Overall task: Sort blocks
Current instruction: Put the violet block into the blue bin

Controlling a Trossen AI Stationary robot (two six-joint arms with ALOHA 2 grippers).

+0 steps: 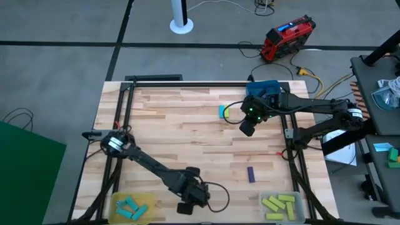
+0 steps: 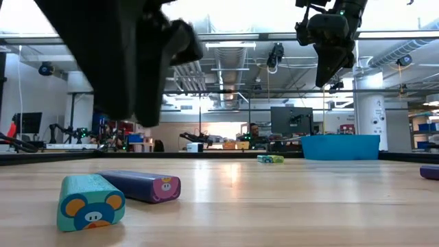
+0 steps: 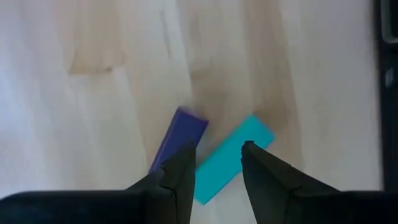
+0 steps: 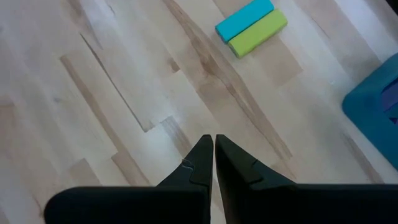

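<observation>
The left end effector (image 1: 190, 203) hangs low at the bottom centre of the high view, between the two trays on the table's (image 1: 187, 134) near edge. Its wrist camera shows the fingers (image 3: 180, 171) narrowly parted and holding nothing, poised just above a cyan block (image 3: 233, 158) and a dark purple block (image 3: 180, 137) that lie side by side at an angle, their near ends close together. The low view shows this same pair at lower left, each with a cartoon animal face on its end.

The right end effector (image 1: 247, 128) sits right of centre in the high view, raised off the wood, its fingers (image 4: 202, 162) pressed together and empty. Just beside it, toward the upper centre of the high view, a cyan block and a yellow-green block (image 1: 224, 112) lie touching along their long sides. A lone purple block (image 1: 250, 174) rests at lower right.

The tray at bottom left (image 1: 115, 201) holds several cyan blocks (image 1: 132, 209); the tray at bottom right (image 1: 301, 203) holds several yellow-green blocks (image 1: 278, 205). A blue bin (image 1: 264, 87) stands at the table's far edge, behind the right arm.
</observation>
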